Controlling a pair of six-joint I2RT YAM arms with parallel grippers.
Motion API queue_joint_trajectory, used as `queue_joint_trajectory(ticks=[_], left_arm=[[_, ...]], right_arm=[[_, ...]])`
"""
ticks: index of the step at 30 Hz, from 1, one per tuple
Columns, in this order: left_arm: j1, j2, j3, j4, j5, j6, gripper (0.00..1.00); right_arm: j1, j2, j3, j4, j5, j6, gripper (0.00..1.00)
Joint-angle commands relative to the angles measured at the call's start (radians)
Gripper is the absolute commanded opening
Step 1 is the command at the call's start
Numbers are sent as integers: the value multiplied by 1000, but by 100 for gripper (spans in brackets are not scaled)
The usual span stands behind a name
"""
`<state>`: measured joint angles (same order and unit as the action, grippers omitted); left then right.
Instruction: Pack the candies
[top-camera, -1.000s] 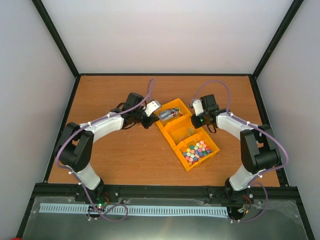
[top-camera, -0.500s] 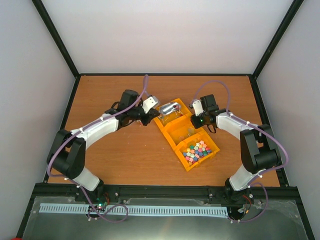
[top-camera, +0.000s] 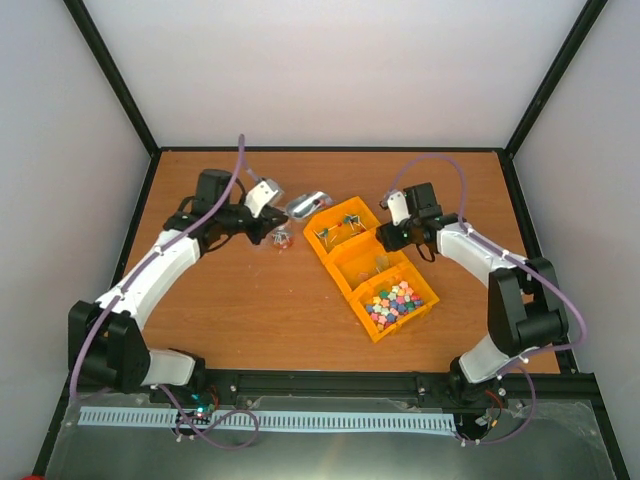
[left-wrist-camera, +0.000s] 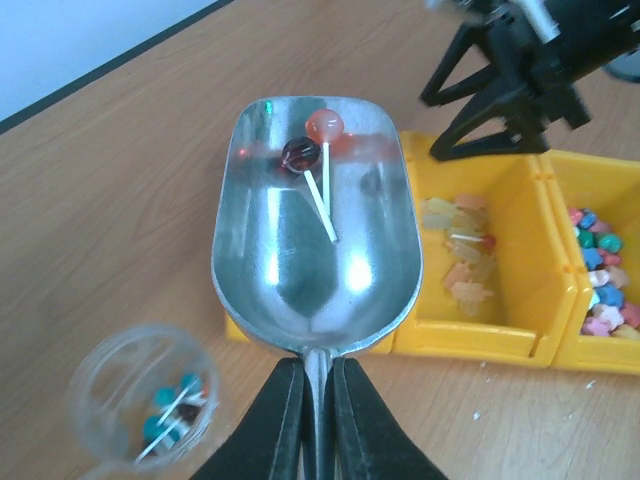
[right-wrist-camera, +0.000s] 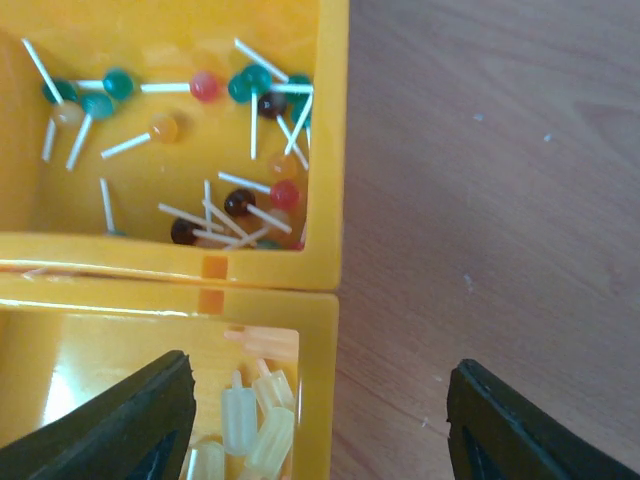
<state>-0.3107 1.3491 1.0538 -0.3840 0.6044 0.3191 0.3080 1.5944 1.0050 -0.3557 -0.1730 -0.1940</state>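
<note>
The candies (top-camera: 393, 300), a heap of small pastel pieces, lie in the nearest compartment of the yellow bin (top-camera: 352, 292); the left wrist view catches them at its right edge (left-wrist-camera: 603, 290). My left gripper (left-wrist-camera: 318, 400) is shut on the handle of a metal scoop (left-wrist-camera: 300, 260) that carries two lollipops (left-wrist-camera: 324, 126). The scoop (top-camera: 308, 205) hovers left of the bin, beside a clear cup (top-camera: 281, 238). My right gripper (right-wrist-camera: 320, 420) stands open astride the bin's right wall (right-wrist-camera: 318, 350), and its fingers (right-wrist-camera: 130, 425) touch nothing.
The clear cup (left-wrist-camera: 145, 405) holds a few lollipops. The far compartment (right-wrist-camera: 180, 130) is full of lollipops, and the middle one (right-wrist-camera: 250, 425) has pale popsicle-shaped sweets. Black frame rails edge the wooden table (top-camera: 260, 310).
My left arm has swung the scoop leftward from over the far compartment to beside the cup. The right gripper has gone from shut to open at the bin's wall.
</note>
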Motion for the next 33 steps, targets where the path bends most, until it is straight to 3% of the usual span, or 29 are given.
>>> queue_joint_trajectory(ticks=[1, 9, 17, 23, 33], left_arm=[[90, -55, 69, -172, 51, 98, 1], [229, -69, 130, -373, 47, 246, 1], [258, -27, 193, -518, -42, 376, 1], [258, 14, 231, -562, -93, 413, 1], [259, 87, 286, -595, -157, 428, 1]], right_arm=[[-10, -65, 47, -33, -23, 1, 72], [-61, -119, 115, -162, -113, -59, 90], [-194, -171, 105, -326, -210, -161, 99], [-280, -167, 89, -417, -272, -218, 100], [-286, -131, 56, -500, -323, -279, 100]])
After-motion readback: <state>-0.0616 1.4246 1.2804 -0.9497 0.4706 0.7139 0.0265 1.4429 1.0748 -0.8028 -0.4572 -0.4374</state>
